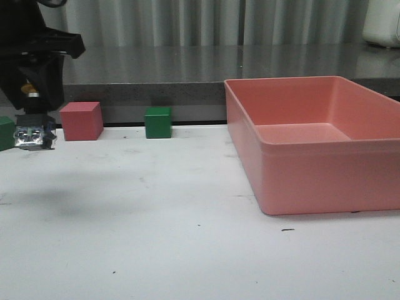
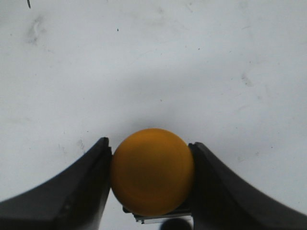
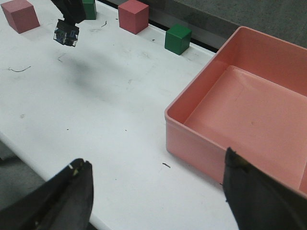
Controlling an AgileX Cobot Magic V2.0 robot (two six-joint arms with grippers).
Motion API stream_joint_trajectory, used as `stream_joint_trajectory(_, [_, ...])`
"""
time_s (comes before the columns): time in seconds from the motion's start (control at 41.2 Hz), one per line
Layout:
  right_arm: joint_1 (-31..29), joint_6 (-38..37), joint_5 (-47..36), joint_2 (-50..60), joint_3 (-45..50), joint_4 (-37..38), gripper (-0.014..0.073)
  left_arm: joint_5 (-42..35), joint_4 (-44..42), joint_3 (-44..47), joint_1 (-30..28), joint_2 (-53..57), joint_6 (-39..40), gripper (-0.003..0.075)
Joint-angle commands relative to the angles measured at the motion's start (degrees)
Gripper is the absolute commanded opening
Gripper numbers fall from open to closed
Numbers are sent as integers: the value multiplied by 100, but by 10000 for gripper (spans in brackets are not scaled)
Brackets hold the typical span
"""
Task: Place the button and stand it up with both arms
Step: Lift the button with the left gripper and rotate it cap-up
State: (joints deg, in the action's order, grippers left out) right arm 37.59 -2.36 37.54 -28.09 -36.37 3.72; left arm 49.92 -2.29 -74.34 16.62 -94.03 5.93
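My left gripper (image 1: 34, 120) hangs above the table's left side, shut on the button (image 1: 35, 136). In the left wrist view its two black fingers (image 2: 81, 191) press on either side of the yellow mushroom cap (image 2: 152, 170), which faces the camera. The dark block body with metal terminals points down, clear of the white table (image 1: 187, 237), with a soft shadow under it. The right wrist view shows the body of the button (image 3: 66, 32) from afar. My right gripper (image 3: 156, 167) is open and holds nothing, near the table's front edge beside the pink bin.
A large pink bin (image 1: 312, 169) fills the right side of the table. Along the back edge stand a pink cube (image 1: 81, 120) and a green cube (image 1: 158, 122). Another green cube (image 1: 5, 132) sits just behind the left gripper. A second pink cube (image 3: 19, 14) lies further left.
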Motion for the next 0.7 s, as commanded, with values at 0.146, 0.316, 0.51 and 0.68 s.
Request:
stream_joint_trajectory(0.146, [-35, 61, -412, -6, -155, 3, 571, -1688, -382, 1205, -18, 1123, -78, 291])
stream_joint_trajectory(0.316, [-35, 61, -412, -6, -155, 3, 571, -2897, -593, 2205, -118, 1554, -78, 291])
stream_joint_trajectory(0.51, [-35, 61, -412, -6, -155, 3, 571, -4460, -593, 3122, -325, 1661, -78, 291])
stream_joint_trajectory(0.68, [-35, 61, -412, -6, -155, 3, 571, -6108, -610, 3747, -374, 1661, -78, 291])
